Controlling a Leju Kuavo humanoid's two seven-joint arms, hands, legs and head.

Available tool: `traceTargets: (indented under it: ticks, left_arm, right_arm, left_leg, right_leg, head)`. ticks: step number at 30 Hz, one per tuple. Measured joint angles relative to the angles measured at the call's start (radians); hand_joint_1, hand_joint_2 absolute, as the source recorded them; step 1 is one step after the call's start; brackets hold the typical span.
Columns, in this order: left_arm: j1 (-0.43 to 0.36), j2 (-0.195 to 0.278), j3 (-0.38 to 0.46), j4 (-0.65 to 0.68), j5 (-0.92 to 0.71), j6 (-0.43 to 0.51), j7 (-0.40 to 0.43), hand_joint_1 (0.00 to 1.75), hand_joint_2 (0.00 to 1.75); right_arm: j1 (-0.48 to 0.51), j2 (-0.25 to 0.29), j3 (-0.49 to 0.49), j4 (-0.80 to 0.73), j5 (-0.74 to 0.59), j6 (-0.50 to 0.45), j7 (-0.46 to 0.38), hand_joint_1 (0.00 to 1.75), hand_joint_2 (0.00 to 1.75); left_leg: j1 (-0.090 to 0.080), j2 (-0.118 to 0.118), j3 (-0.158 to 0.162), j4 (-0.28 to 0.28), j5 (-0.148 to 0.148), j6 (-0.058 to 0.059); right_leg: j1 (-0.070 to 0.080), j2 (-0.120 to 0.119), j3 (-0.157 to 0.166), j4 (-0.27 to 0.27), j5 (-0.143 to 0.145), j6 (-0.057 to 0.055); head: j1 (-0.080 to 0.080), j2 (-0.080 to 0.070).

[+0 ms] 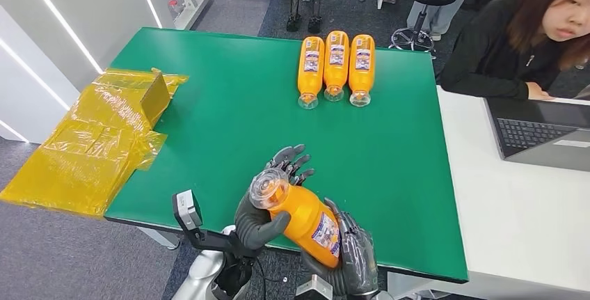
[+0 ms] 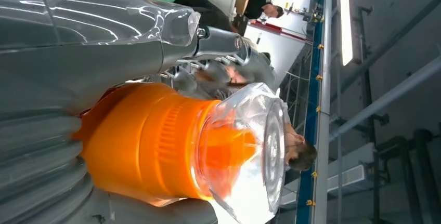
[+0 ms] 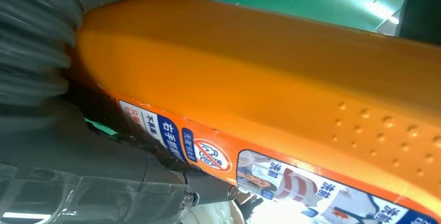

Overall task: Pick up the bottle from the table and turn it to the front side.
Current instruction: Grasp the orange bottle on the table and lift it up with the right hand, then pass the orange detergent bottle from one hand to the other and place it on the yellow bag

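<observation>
Both hands hold one orange bottle (image 1: pixel 303 218) tilted above the table's (image 1: pixel 229 126) near edge.

The left hand (image 1: pixel 268 206) wraps the neck just under the clear cap (image 1: pixel 268 188); the right hand (image 1: pixel 355 255) closes on the base end, label (image 1: pixel 325 232) apparently facing right. Three more bottles (image 1: pixel 336 67) lie well beyond the hands.
</observation>
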Motion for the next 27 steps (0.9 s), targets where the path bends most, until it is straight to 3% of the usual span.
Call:
traceTargets:
  ticks: [6, 7, 11, 27]
  left_arm:
    - [-0.036, 0.006, -0.001, 0.042, 0.02, 0.001, -0.001, 1.75, 1.75]
    - [-0.039, 0.008, -0.001, 0.047, 0.022, 0.001, -0.001, 1.75, 1.75]
    - [-0.052, 0.011, -0.002, 0.068, 0.027, 0.002, -0.004, 1.75, 1.75]
    - [-0.067, 0.022, -0.03, 0.104, 0.005, 0.075, -0.025, 1.75, 1.75]
  right_arm:
    - [-0.013, 0.009, 0.001, 0.026, -0.022, -0.002, 0.001, 1.75, 1.75]
    - [-0.014, 0.01, 0.001, 0.029, -0.024, -0.002, 0.001, 1.68, 1.75]
    - [-0.015, 0.015, 0.002, 0.042, -0.029, -0.002, 0.004, 0.0, 1.75]
    - [0.012, 0.016, 0.002, 0.035, -0.016, -0.004, 0.03, 0.0, 1.75]
  left_leg:
    - [0.0, 0.0, 0.0, 0.0, 0.0, 0.0]
    - [0.0, 0.0, 0.0, 0.0, 0.0, 0.0]
    - [0.0, 0.0, 0.0, 0.0, 0.0, 0.0]
    - [0.0, 0.0, 0.0, 0.0, 0.0, 0.0]
  right_leg:
    - [0.0, 0.0, 0.0, 0.0, 0.0, 0.0]
    - [0.0, 0.0, 0.0, 0.0, 0.0, 0.0]
    - [0.0, 0.0, 0.0, 0.0, 0.0, 0.0]
    - [0.0, 0.0, 0.0, 0.0, 0.0, 0.0]
  head:
    - [0.0, 0.0]
    - [0.0, 0.0]
    - [0.0, 0.0]
    - [0.0, 0.0]
